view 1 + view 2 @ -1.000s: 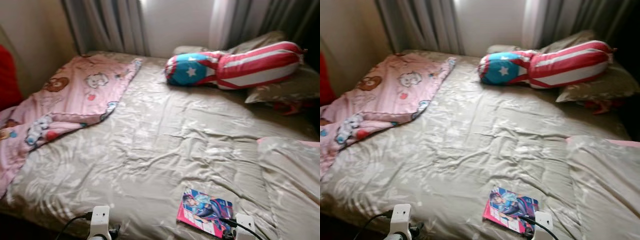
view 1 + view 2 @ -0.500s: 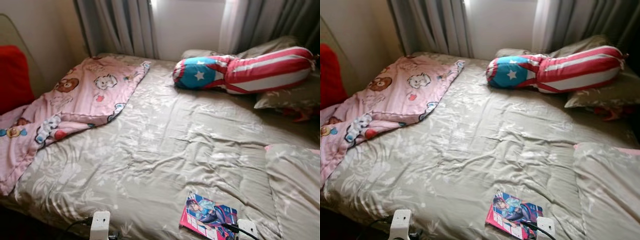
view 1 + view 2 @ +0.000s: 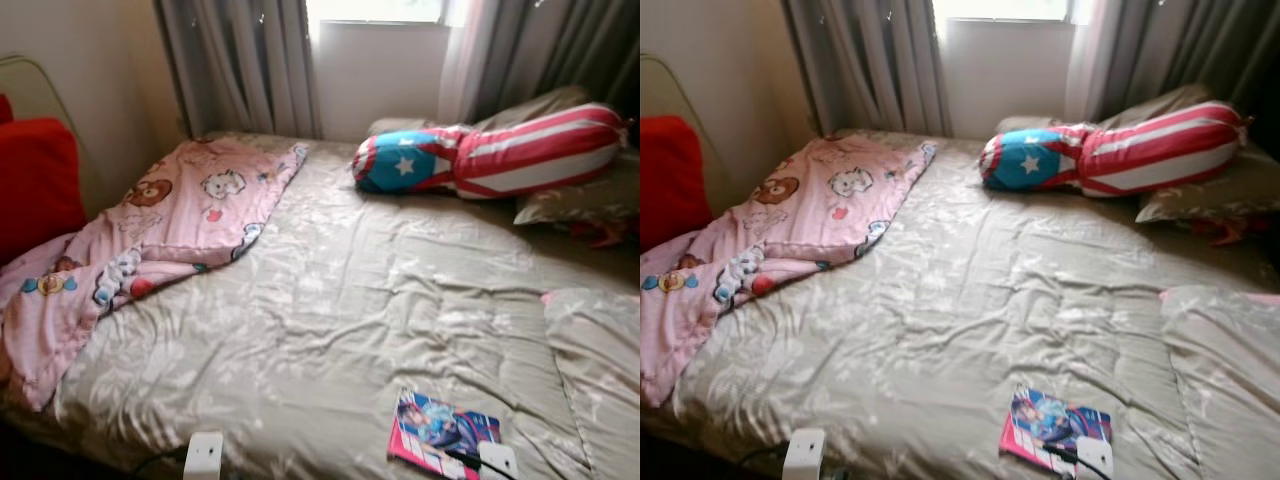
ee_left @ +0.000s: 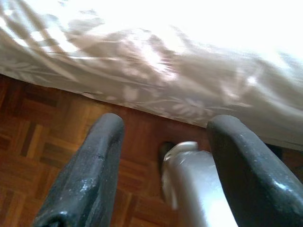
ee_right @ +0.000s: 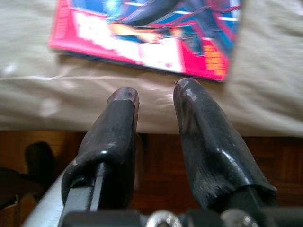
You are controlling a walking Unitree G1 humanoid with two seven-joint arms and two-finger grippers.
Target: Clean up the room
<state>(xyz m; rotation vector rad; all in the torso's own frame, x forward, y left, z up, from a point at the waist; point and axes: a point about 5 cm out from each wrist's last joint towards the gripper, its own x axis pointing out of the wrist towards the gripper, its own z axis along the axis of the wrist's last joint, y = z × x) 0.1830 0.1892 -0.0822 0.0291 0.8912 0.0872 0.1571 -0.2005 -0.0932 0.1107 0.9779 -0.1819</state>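
Camera's tipped up since 1 s ago: window now in view, bed sits lower in shot; things haven't shifted. Right end effector, fingers a bit apart, empty, hangs at bed's near edge just short of comic book. Left end effector wide open, empty, over wood floor by bed edge. Book: pink border, blue cover art, flat, near-right. Open bedspread mid-bed; pink blanket left, striped bolster far right.
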